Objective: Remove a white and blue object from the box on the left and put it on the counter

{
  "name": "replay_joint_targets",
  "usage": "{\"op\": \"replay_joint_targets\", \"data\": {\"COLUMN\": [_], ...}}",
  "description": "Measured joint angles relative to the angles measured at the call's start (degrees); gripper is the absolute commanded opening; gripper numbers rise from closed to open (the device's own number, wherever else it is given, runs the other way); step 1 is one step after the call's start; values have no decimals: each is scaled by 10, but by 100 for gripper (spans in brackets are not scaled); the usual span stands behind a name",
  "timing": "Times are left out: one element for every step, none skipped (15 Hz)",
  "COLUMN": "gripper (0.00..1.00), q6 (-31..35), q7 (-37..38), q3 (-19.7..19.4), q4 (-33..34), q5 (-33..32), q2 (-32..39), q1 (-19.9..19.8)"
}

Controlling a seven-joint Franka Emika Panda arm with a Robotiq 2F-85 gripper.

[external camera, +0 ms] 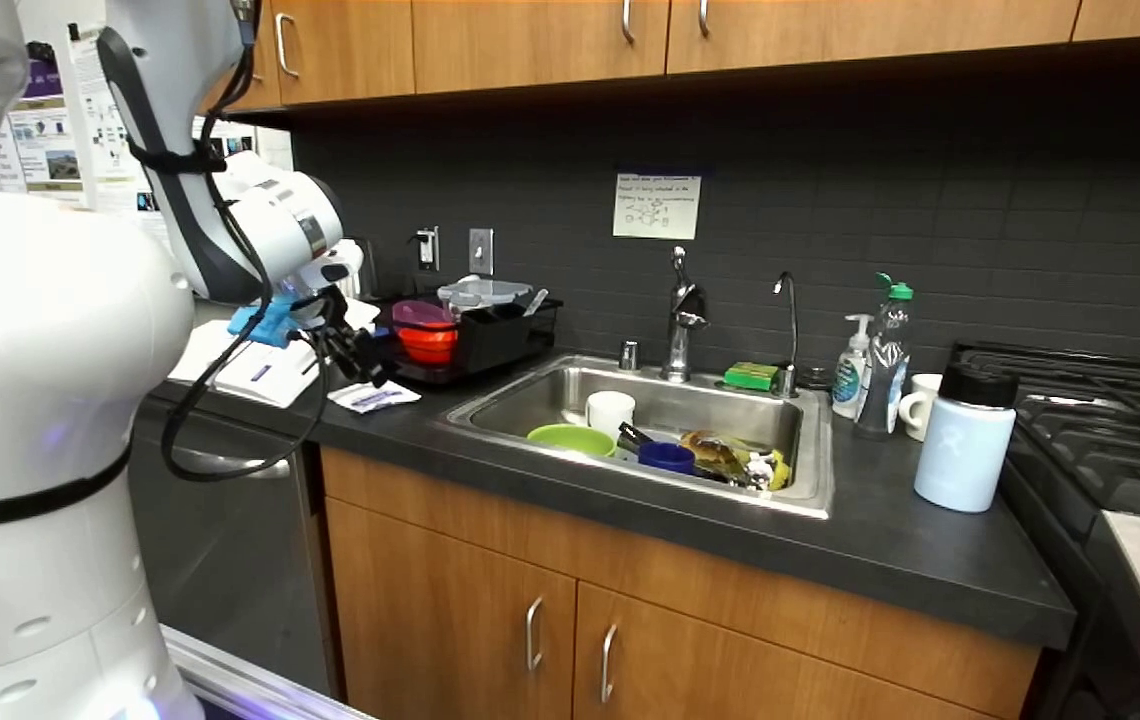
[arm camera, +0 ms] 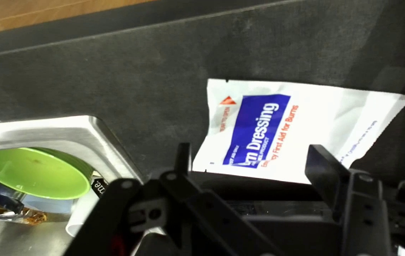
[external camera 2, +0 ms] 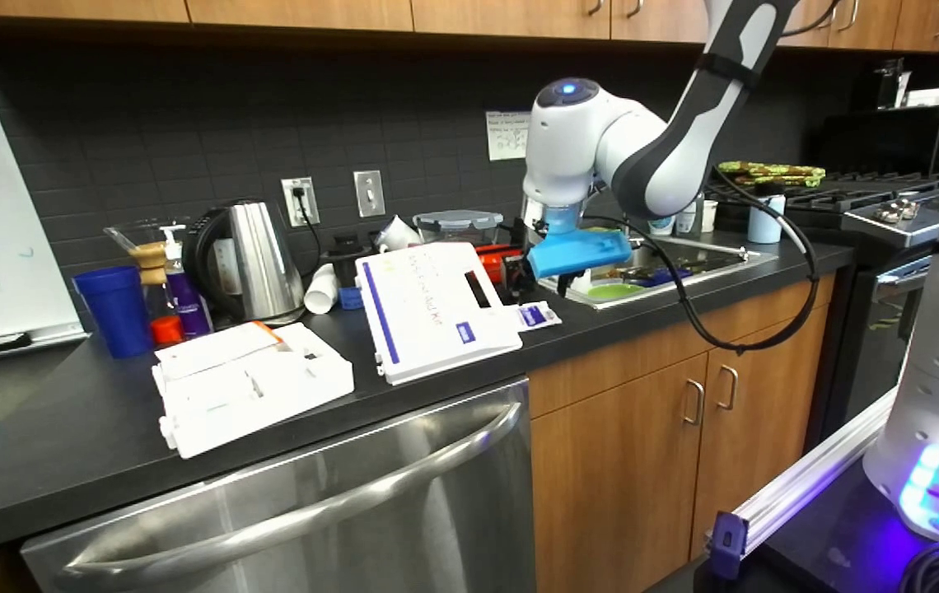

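A white and blue packet lies on the dark counter, between the sink corner and the white box. It shows in both exterior views. My gripper is open, with nothing between its fingers. In the wrist view its fingertips overlap the packet's near edge; in an exterior view the gripper is just above it. The open white box, with papers inside, lies at the counter's left. A white panel printed "First Aid Kit" lies between box and packet; I cannot tell whether they are joined.
The steel sink holds a green bowl and other dishes. A black dish rack with red bowls stands behind the packet. A kettle and a blue cup stand behind the box. A cable hangs from the arm.
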Motion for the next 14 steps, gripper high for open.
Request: {"op": "replay_joint_targets", "data": {"gripper": [100, 100, 100, 100, 100, 100, 100, 100, 100, 100, 100, 100, 100, 100], "q6": [0, 1, 3, 8, 16, 25, 31, 33, 33, 33, 33, 37, 48, 57], "q7": [-1, -4, -11, -21, -36, -55, -78, -105, -132, -158, -186, -220, -263, -312], "q3": [1, 2, 2, 2, 0, -2, -5, -8, -12, -15, -19, -23, -29, -37], "q4": [0, 0, -1, -4, -9, -17, -27, -38, -50, -62, -73, -84, -95, -107], "q5": [0, 0, 1, 5, 14, 26, 43, 66, 88, 110, 132, 154, 180, 212], "q2": [0, 0, -1, -3, -9, -17, -29, -43, -59, -75, -93, -110, -126, -141], "q1": [0, 1, 1, 1, 0, -1, -2, -2, -2, -1, 1, 8, 20, 41]}}
